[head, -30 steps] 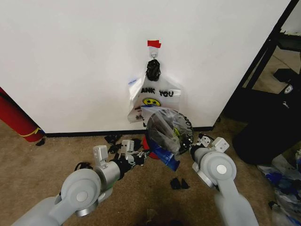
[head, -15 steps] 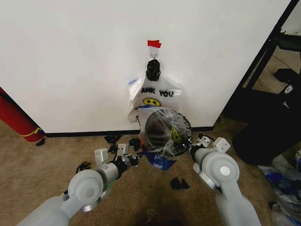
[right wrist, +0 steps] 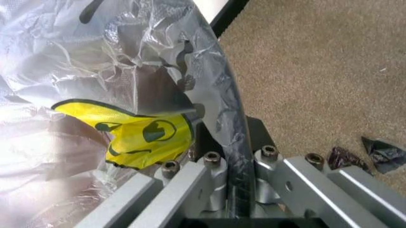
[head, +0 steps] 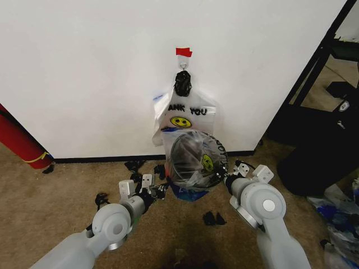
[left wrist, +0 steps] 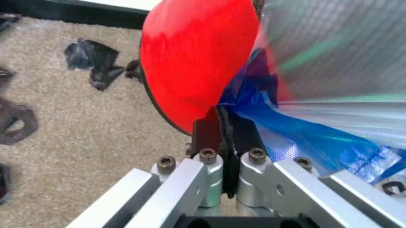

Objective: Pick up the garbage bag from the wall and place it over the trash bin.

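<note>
The wall is plain white with a black baseboard and a red tape piece. The hanging bag is white, with black lettering and a yellow smiley. The garbage bag is see-through, with blue patches and a yellow face print. The trash bin shows red. The carpet is beige-brown with black scraps.

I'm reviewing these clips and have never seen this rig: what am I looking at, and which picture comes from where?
A two-armed wheeled robot. The head camera looks down at carpet and a white wall. The other two pictures come from cameras on each wrist. The left gripper is shut on the blue-printed edge of the garbage bag, beside the trash bin and its red base. The right gripper is shut on the bag's other side. A "THANK YOU" bag hangs on a hook behind. Black scraps lie on the carpet.
</note>
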{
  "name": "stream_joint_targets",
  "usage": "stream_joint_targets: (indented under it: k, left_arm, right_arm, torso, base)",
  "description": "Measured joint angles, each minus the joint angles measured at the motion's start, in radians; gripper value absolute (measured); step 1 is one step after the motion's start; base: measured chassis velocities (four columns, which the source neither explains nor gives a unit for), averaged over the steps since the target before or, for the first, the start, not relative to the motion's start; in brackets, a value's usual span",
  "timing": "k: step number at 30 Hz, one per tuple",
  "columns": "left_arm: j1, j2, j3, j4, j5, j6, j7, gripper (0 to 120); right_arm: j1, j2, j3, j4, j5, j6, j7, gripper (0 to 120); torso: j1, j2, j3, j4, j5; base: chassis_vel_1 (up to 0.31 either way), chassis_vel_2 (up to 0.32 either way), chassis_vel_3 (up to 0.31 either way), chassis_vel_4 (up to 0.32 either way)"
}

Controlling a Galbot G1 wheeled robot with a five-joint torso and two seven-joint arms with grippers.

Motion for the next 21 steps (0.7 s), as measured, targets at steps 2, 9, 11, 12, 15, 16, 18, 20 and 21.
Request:
stream_joint_targets:
  k: [2,9,11,12,15,16,18,20,21]
  left_arm:
    - [0.011,0.011,-0.016,-0.013,-0.002,0.019,-0.005,3]
    - [0.058,0.053,-0.078,-0.087,-0.024,0.076,-0.013,28]
    - [0.072,0.067,-0.094,-0.106,-0.024,0.082,-0.013,33]
    - [0.084,0.080,-0.109,-0.124,-0.023,0.084,-0.016,41]
    - [0.091,0.087,-0.119,-0.135,-0.023,0.084,-0.020,45]
    - [0.104,0.096,-0.135,-0.156,-0.022,0.082,-0.039,53]
    - [0.111,0.105,-0.151,-0.191,-0.026,0.076,-0.074,60]
    - [0.100,0.116,-0.155,-0.225,-0.032,0.075,-0.110,70]
    - [0.100,0.116,-0.155,-0.225,-0.032,0.075,-0.110,70]
  right_arm:
    - [0.000,0.003,-0.001,-0.006,-0.008,0.000,-0.002,0]
    - [0.014,0.002,0.010,-0.034,-0.027,0.006,-0.006,0]
    - [0.017,0.002,0.010,-0.040,-0.030,0.007,-0.009,0]
    - [0.018,0.002,0.010,-0.044,-0.036,0.007,-0.011,0]
    - [0.018,0.002,0.009,-0.046,-0.041,0.007,-0.012,0]
    - [0.015,0.002,0.007,-0.047,-0.051,0.007,-0.017,0]
    - [0.005,0.003,0.000,-0.047,-0.077,0.007,-0.030,0]
    - [-0.005,0.007,-0.004,-0.048,-0.102,0.007,-0.039,0]
    - [-0.005,0.007,-0.004,-0.048,-0.102,0.007,-0.039,0]
  torso:
    - [0.000,0.000,0.000,0.0000,-0.0001]
    - [0.000,0.000,0.000,0.0000,0.0000]
    - [0.000,0.000,0.000,0.0001,0.0000]
    - [0.000,0.000,0.000,0.0001,-0.0001]
    - [0.000,0.000,0.000,0.0000,0.0000]
    - [0.000,0.000,0.000,0.0001,0.0000]
    - [0.000,0.000,0.000,0.0002,0.0000]
    - [0.000,0.000,0.000,0.0001,-0.0001]
    - [0.000,0.000,0.000,0.0001,-0.0001]
  base:
    - [0.000,0.000,0.000,0.000]
    - [0.000,0.000,0.000,0.000]
    - [0.000,0.000,0.000,0.000]
    - [0.000,0.000,0.000,0.000]
    - [0.000,0.000,0.000,0.000]
    - [0.000,0.000,0.000,0.000]
    - [0.000,0.000,0.000,0.000]
    - [0.000,0.000,0.000,0.000]
    - [0.000,0.000,0.000,0.000]
